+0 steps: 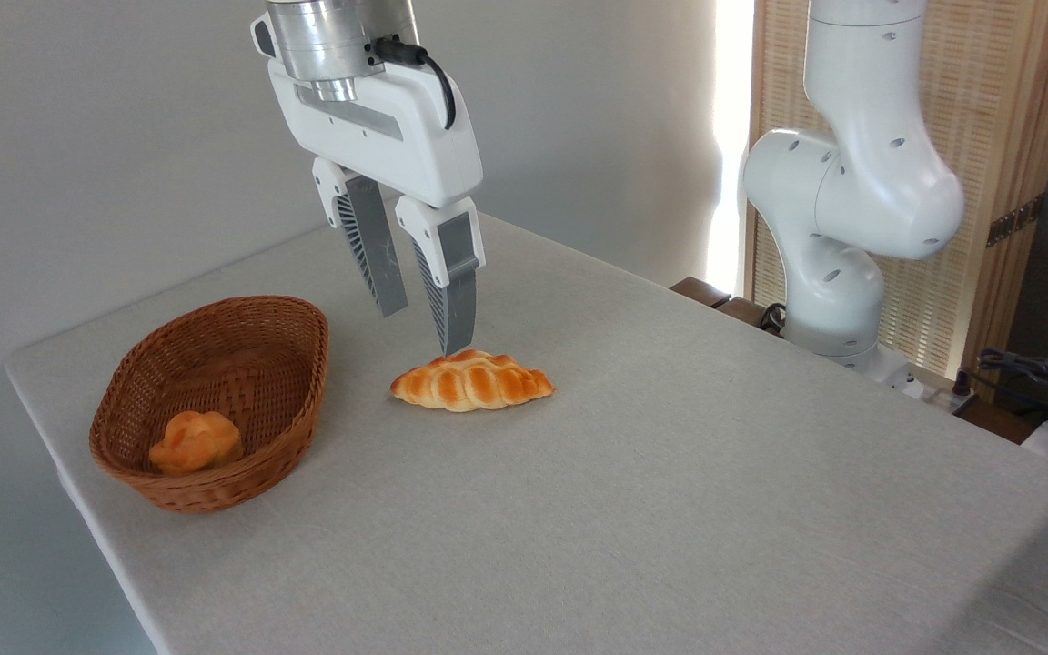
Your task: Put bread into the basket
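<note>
The bread (195, 440), a small orange-golden knotted bun, lies inside the reddish-brown wicker basket (298, 335), toward its near end, at the left of the table. My gripper (424, 331) hangs open and empty to the right of the basket, fingers pointing down. Its right fingertip (457, 341) is well above the back of a longer braided golden loaf (471, 382) that rests on the tablecloth.
The grey-clothed table (670, 509) reaches from the basket to the right edge of the view. The arm's white base (838, 273) stands at the back right, before a wooden slatted screen (988, 109). Cables and dark gear (1047, 377) lie at the far right.
</note>
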Controlling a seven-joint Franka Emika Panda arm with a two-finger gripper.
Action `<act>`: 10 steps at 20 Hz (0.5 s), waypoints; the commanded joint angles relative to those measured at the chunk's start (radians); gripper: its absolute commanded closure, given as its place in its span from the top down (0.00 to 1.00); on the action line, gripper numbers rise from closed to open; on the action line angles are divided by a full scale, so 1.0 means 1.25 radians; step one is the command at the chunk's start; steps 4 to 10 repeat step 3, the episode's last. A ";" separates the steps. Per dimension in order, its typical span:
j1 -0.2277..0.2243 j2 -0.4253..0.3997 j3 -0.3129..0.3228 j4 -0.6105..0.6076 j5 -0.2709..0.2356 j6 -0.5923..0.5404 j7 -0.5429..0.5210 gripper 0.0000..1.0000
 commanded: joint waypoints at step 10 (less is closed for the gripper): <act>0.011 -0.006 -0.009 -0.001 -0.008 -0.006 -0.007 1.00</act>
